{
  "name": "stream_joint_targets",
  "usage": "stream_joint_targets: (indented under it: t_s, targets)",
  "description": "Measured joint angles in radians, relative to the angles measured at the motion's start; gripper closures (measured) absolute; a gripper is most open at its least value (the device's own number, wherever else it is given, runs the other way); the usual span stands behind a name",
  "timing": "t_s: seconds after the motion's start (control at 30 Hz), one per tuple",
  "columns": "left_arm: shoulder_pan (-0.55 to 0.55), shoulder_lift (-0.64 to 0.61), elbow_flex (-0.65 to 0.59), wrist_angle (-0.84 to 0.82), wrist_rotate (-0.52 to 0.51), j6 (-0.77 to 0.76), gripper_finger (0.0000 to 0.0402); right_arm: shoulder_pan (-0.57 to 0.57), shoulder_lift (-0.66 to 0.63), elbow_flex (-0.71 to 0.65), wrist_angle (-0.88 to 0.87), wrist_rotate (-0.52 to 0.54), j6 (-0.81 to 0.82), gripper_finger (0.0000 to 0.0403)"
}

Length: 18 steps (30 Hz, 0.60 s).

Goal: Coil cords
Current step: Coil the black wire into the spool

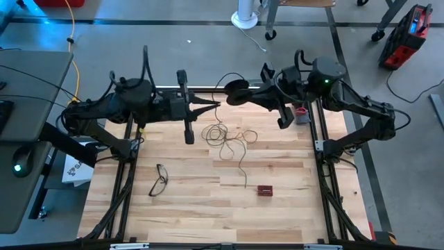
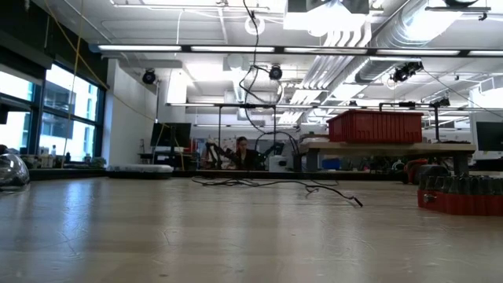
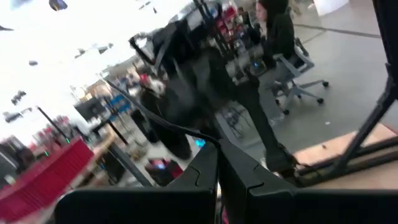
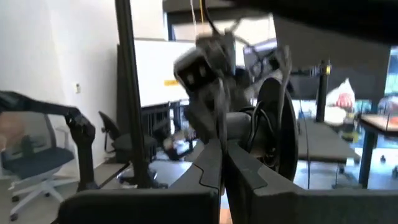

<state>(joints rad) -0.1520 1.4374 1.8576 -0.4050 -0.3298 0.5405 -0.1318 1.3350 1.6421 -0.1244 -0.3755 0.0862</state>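
From overhead I see both arms raised over the far edge of the table (image 1: 277, 208), their grippers pointing toward each other. My left gripper (image 1: 214, 104) has its fingers pressed together, and the left wrist view shows them (image 3: 217, 171) meeting in a closed wedge with a thin dark line running off their tips. My right gripper (image 1: 236, 92) is likewise closed; beside its tip sits the small round black reel (image 1: 237, 87), and in the right wrist view the reel (image 4: 277, 134) stands edge-on just beyond the closed fingers (image 4: 221, 165). I cannot tell whether those fingers actually pinch the reel or its wire. The thin dark wire (image 1: 225, 135) lies in loose loops on the wood below and between the two grippers, one strand trailing toward the near side and ending close to a small red block (image 1: 265, 189). From table height the wire (image 2: 275, 184) lies flat in the distance, with a strand rising up out of the picture; neither gripper shows there. The wire is too fine for me to trace where it joins either gripper. Black-framed eyeglasses (image 1: 159, 180) lie at the near left, well apart from the wire.
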Motion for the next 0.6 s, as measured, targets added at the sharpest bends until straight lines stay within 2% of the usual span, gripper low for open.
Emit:
stream_joint_targets:
  t_s: [0.17,0.47,0.6]
  targets:
    - [0.001,0.029,-0.001,-0.025,0.012,-0.058,0.0401,0.000,-0.001,0.000,0.064,0.001,-0.016,0.0403]
    - [0.004,0.105,-0.001,-0.007,0.115,-0.066,0.0401,0.000,0.000,0.000,0.124,-0.001,-0.016,0.0403]
    - [0.022,0.138,-0.001,-0.003,0.134,-0.026,0.0401,0.002,0.000,0.000,0.196,-0.043,0.011,0.0403]
